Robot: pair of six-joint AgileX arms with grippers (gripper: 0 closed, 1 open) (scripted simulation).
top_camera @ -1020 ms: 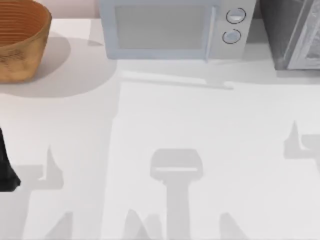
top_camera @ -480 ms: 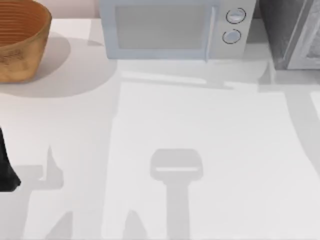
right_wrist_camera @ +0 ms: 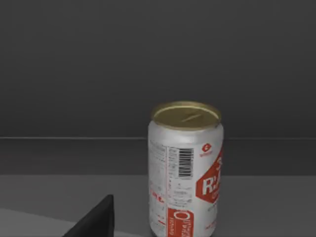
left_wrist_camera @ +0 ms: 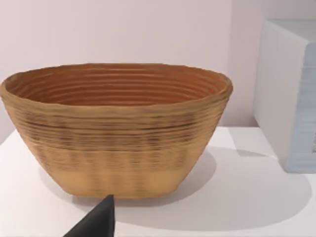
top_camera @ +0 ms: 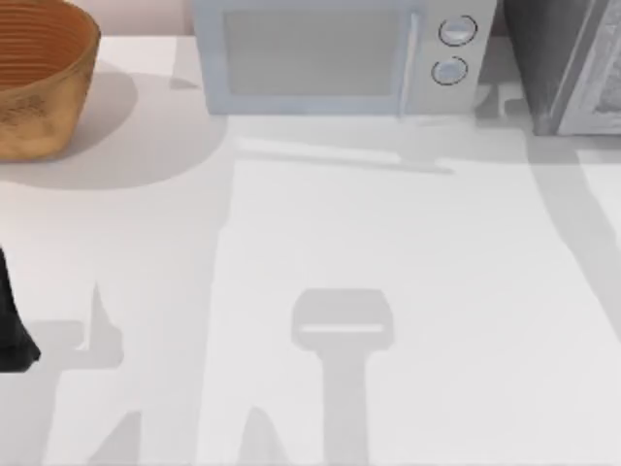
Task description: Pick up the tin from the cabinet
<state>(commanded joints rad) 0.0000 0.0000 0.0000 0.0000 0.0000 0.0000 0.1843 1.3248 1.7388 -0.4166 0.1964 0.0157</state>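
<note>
In the right wrist view, a dark fingertip (right_wrist_camera: 96, 219) of the right end effector juts up at the near edge; whether that end effector is spread or pressed together cannot be told from what shows. Just beyond it stands the tin (right_wrist_camera: 185, 170), upright on a dark grey shelf inside the cabinet (right_wrist_camera: 148, 64), apart from the fingertip, its gold lid facing up and its white-and-red label with a barcode turned toward the camera. The cabinet's dark back wall rises behind the tin. In the top view the cabinet (top_camera: 568, 63) sits at the far right corner of the white desk (top_camera: 388, 252), beside a pale blue microwave (top_camera: 335, 53) at the far middle, and a woven basket (top_camera: 39, 78) sits at the far left corner. The left arm (top_camera: 12, 325) is parked at the desk's left edge; in its wrist view a dark fingertip (left_wrist_camera: 98, 222) points toward the basket (left_wrist_camera: 116, 128), and the state of the left end effector cannot be told either.
</note>
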